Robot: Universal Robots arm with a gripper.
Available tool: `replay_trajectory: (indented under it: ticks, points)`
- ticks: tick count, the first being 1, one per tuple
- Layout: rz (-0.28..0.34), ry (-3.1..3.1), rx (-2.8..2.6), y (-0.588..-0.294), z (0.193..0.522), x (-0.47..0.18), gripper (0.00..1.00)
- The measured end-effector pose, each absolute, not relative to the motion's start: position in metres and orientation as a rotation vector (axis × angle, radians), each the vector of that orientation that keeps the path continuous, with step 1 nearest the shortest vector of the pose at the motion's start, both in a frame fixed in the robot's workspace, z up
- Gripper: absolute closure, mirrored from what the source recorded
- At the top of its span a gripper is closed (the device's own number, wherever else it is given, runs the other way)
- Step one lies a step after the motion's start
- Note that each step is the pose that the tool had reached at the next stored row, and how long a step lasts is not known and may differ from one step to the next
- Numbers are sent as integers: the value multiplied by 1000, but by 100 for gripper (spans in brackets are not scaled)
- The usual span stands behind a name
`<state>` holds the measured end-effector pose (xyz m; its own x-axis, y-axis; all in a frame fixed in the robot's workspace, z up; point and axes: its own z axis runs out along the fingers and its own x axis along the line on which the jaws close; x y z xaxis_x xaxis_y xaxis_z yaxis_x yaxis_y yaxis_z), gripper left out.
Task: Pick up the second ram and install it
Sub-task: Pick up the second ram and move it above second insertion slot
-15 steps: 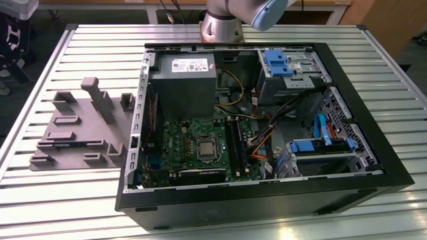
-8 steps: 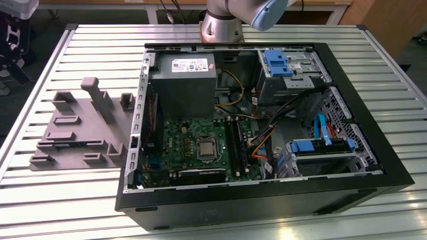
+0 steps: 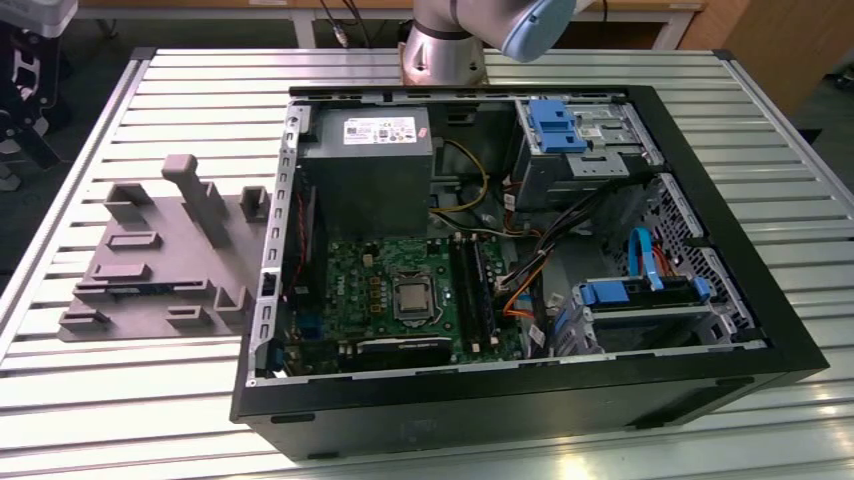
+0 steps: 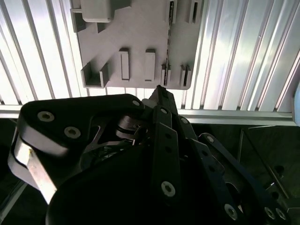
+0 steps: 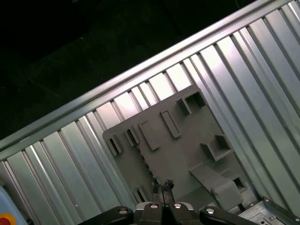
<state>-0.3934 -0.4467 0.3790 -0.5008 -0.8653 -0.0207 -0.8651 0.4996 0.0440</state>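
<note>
Approach step: the gripper (image 4: 161, 90), jaws clenched on nothing, hovers above the grey fixture (image 3: 160, 255) at the computer case's (image 3: 534, 405) 9 o'clock. There the second ram (image 4: 168, 42) stands on edge; grasping it needs the jaws parted.

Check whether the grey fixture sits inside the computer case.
No, the grey fixture lies on the slatted table outside the computer case.

Field notes: I'm looking over a ribbed aluminium table (image 3: 134, 400). A grey fixture block (image 3: 167, 255) is sitting on it toward the exterior view's left, with 1 tall post standing among shorter ones. Just beside it, an open black computer case (image 3: 534, 405) is lying on its side. Inside I'm seeing a green motherboard (image 3: 354, 280), a grey power supply (image 3: 367, 170) and 2 blue drive brackets (image 3: 554, 125), with orange cables (image 3: 523, 275) trailing between them.
</note>
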Motion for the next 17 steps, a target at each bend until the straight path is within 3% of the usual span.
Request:
replay_trajectory:
  ticks: [17]
  points:
    - [-76,-2688,1615,-447,379,-393,89]
